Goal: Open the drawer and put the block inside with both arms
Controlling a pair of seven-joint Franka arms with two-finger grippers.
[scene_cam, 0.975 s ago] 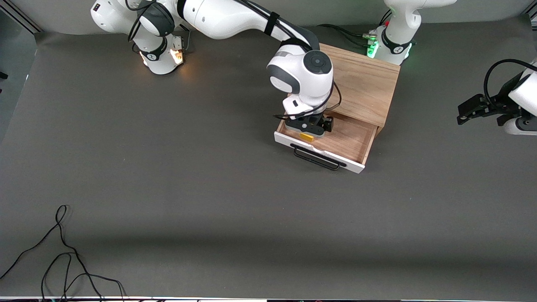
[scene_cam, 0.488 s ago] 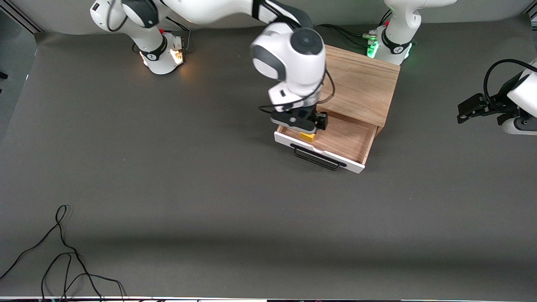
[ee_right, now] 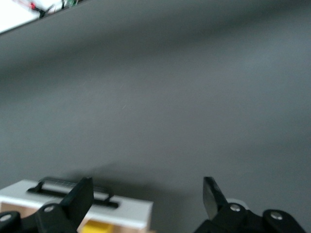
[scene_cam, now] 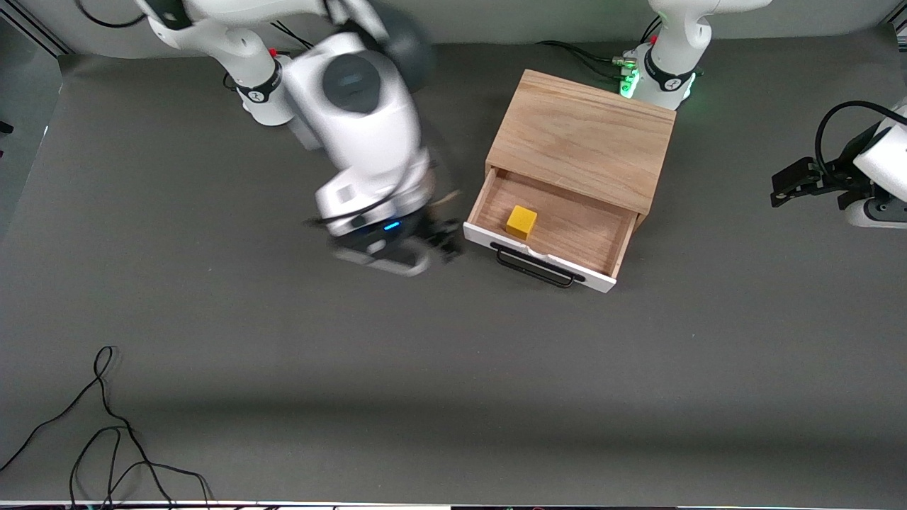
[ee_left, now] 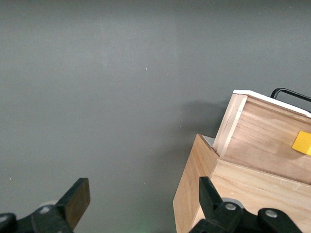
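The drawer stands pulled out of the oak cabinet, its white front and black handle toward the front camera. The yellow block lies inside it, near the end toward the right arm. My right gripper is open and empty, up over the bare table beside the drawer; its wrist view shows the drawer front and a bit of the block. My left gripper is open, waiting at the left arm's end of the table; its wrist view shows the drawer and the block.
A grey mat covers the table. A loose black cable lies near the front camera at the right arm's end. The arm bases stand along the top edge.
My right gripper has let go of the block, risen out of the drawer and swung away toward the right arm's end. The block stays in the drawer. The left arm has barely moved.
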